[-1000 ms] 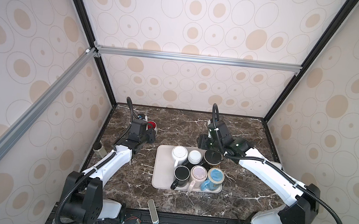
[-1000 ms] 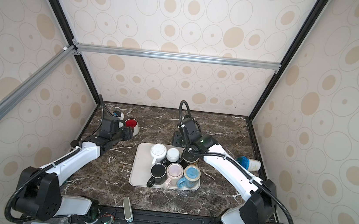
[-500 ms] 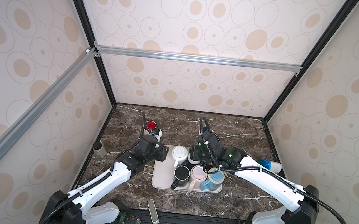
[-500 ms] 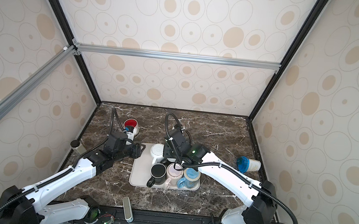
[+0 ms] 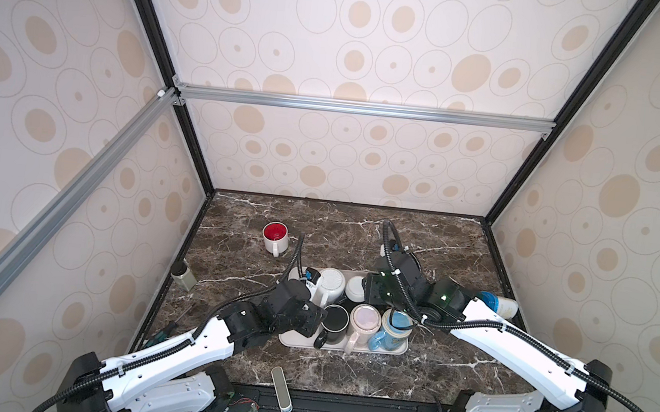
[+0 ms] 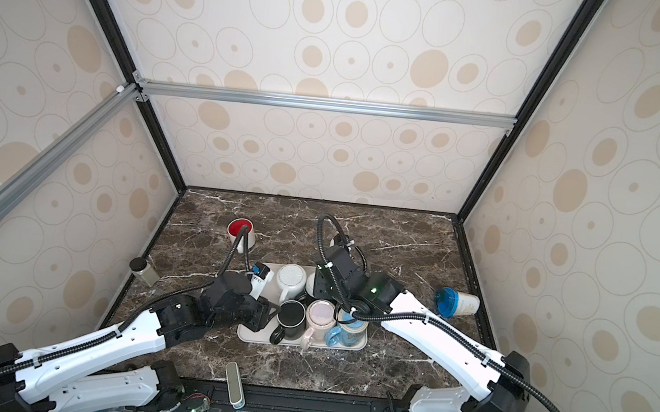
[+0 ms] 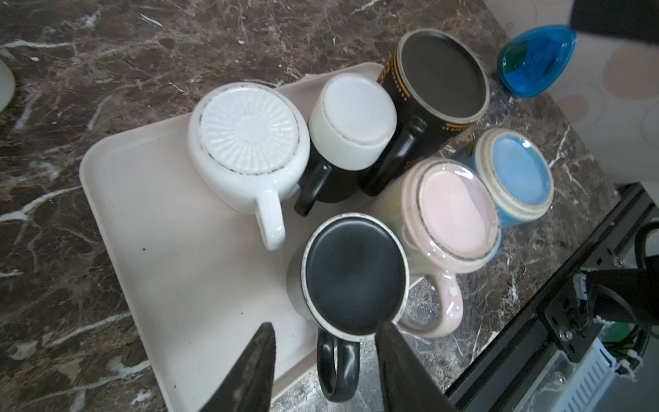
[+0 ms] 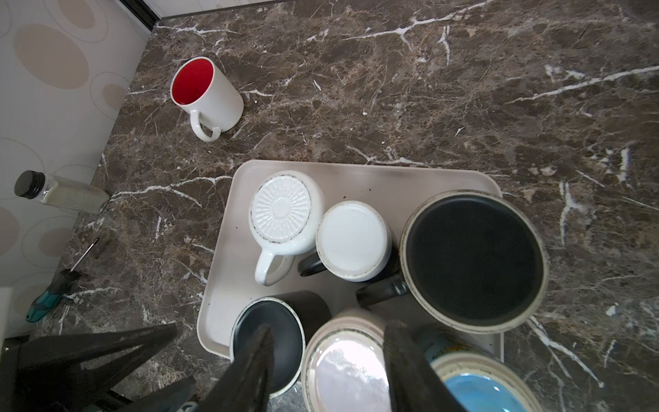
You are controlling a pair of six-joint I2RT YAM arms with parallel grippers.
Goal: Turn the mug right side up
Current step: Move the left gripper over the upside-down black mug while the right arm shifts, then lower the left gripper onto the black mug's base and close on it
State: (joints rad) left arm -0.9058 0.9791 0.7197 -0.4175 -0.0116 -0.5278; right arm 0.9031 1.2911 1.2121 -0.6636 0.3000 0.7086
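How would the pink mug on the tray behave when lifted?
The pink mug looks glazed and glossy, so probably stiff, breakable and slippery. Crowded by the black mug and blue mug, it may nudge them when lifted.

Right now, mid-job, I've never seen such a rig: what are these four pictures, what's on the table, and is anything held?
Two white robot arms, the left arm and the right arm, each end in a two-fingered gripper. The two wide pictures come from two cameras overhead; the two close ones from a camera on each wrist. A beige tray carries six mugs, all bottom up. A red-lined mug stands upright off the tray, and a blue-lidded cup lies on its side. The left gripper hangs open over the smaller black mug, the right gripper open over the pink mug. Neither seems to hold anything.
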